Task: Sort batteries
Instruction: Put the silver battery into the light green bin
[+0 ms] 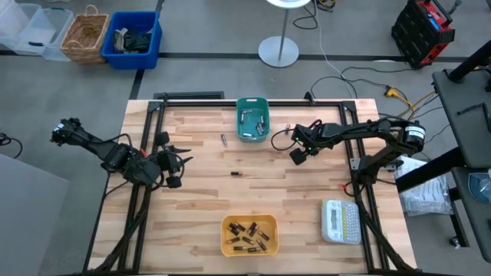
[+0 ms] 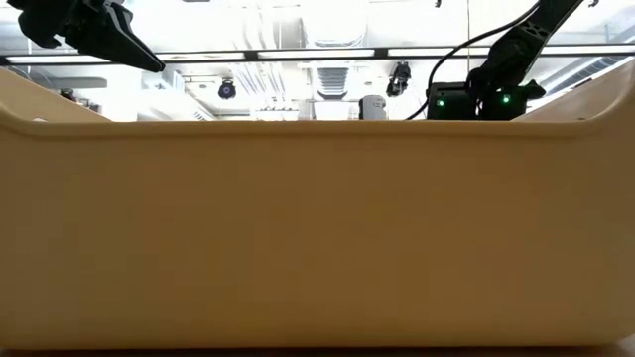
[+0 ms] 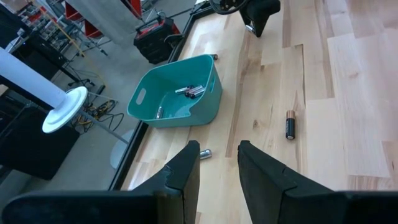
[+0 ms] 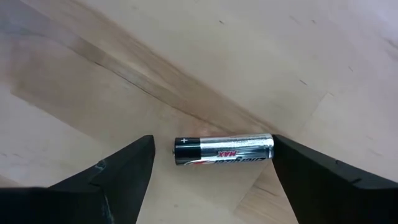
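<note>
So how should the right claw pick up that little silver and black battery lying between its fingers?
Probably around the middle of its round body, coming straight down. The silver and black cylindrical battery lies flat on the wooden table, and the right gripper is open with one finger past each end. Turning the wrist so the fingers close across the sides rather than the ends would likely hold more securely.

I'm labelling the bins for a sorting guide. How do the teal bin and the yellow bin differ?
The teal bin sits at the table's far edge; the yellow bin sits at the near edge. The teal bin holds a few silvery batteries; the yellow bin holds more, darker batteries. Both are open-topped and rectangular.
</note>
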